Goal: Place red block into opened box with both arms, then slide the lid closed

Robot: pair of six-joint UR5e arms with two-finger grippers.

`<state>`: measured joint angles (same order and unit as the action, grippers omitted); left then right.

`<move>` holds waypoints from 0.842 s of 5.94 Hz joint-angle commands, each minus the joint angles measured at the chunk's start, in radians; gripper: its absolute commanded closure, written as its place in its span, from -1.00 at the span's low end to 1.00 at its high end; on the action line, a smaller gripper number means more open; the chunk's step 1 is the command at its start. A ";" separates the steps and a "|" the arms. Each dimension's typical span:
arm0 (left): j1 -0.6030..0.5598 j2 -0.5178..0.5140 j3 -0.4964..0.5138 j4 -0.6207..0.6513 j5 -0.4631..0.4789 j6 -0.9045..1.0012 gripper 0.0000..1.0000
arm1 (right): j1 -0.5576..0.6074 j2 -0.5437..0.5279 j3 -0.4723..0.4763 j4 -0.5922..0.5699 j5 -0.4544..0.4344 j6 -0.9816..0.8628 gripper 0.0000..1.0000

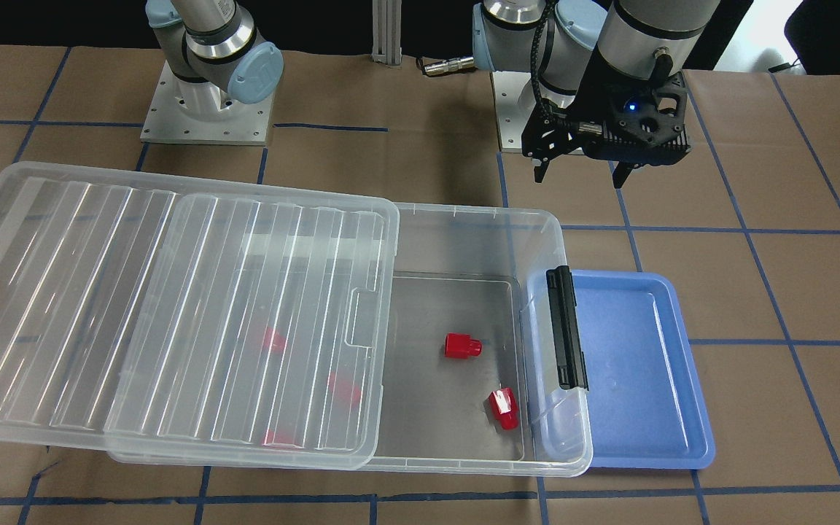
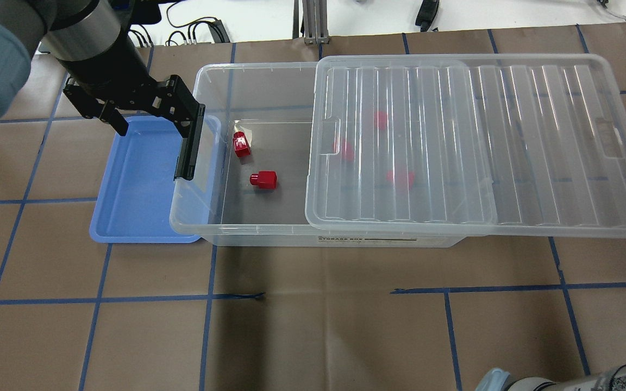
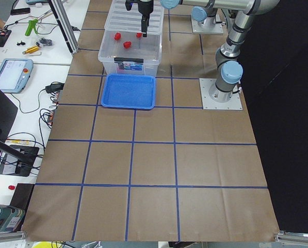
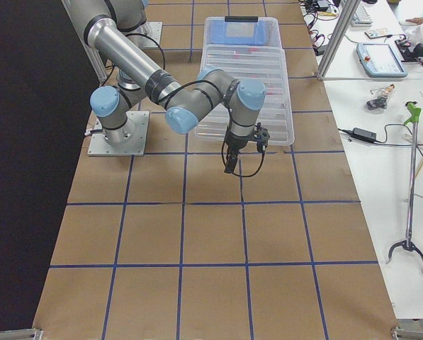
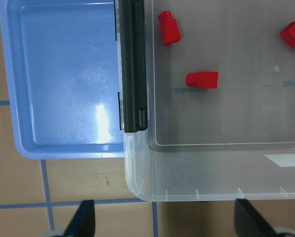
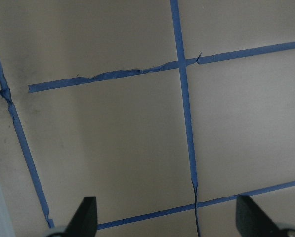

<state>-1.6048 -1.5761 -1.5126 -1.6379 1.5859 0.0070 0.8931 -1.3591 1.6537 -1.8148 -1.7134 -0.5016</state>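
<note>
Clear glossy plastic box (image 1: 478,219) and ribbed lid (image 1: 172,313); glossy red block (image 1: 461,345); matt brown paper table (image 1: 755,306).

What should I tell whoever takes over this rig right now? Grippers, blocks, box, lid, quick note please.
Left gripper: open, empty, hanging above the latch end of the box, near the blue tray.
Right gripper: open, empty, above bare table paper, away from the box.
Red blocks: two lie in the uncovered part of the box; three more show through the lid.
Lid: resting on the box, slid toward the robot's right and overhanging that end.
Done: blocks are in the box; the tray holds none.
Left: slide the lid closed.
</note>
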 commanded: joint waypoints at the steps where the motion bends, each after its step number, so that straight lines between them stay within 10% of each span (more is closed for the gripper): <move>1: 0.000 0.007 -0.006 -0.010 -0.003 -0.035 -0.96 | 0.010 -0.005 0.020 0.003 0.104 0.021 -1.00; 5: 0.002 0.004 -0.009 -0.010 0.000 -0.019 -0.96 | 0.087 -0.021 0.056 0.022 0.104 0.064 -1.00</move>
<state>-1.6031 -1.5722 -1.5216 -1.6475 1.5847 -0.0140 0.9681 -1.3714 1.6875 -1.7950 -1.6103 -0.4450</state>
